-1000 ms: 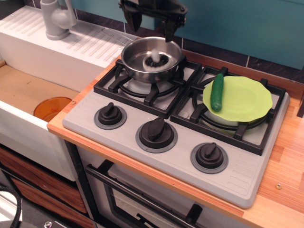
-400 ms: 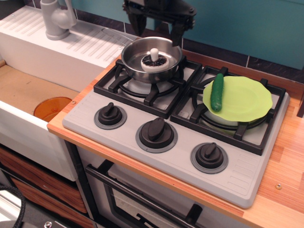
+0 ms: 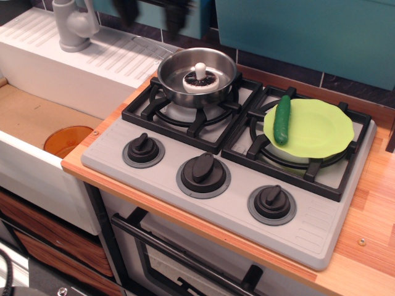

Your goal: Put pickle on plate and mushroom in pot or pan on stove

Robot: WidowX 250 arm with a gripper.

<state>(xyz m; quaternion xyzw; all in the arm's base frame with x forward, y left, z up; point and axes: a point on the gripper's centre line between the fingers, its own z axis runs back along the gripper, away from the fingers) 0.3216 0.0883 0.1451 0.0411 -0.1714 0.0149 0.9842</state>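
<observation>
a: what differs from a moment ago?
b: the gripper (image 3: 151, 13), blurred at the top edge, has pulled up and left; it is wide open.
a: and the objects?
b: mushroom (image 3: 200, 78) rests gills-up in the pan (image 3: 173, 71) on the stove (image 3: 185, 154); pickle (image 3: 282, 119) lies on the plate (image 3: 321, 129). both placements look complete.

The pickle (image 3: 282, 119) is dark green against a lime-green plate (image 3: 321, 129). The mushroom (image 3: 199, 78) is white with dark brown ribbed gills, inside a shiny silver pan (image 3: 179, 77). The stove (image 3: 160, 169) is grey, with black grates (image 3: 188, 117) and black knobs (image 3: 203, 168) (on darker grey rings). An orange bowl (image 3: 68, 140) sits beside pale wood-striped table (image 3: 370, 216).
</observation>
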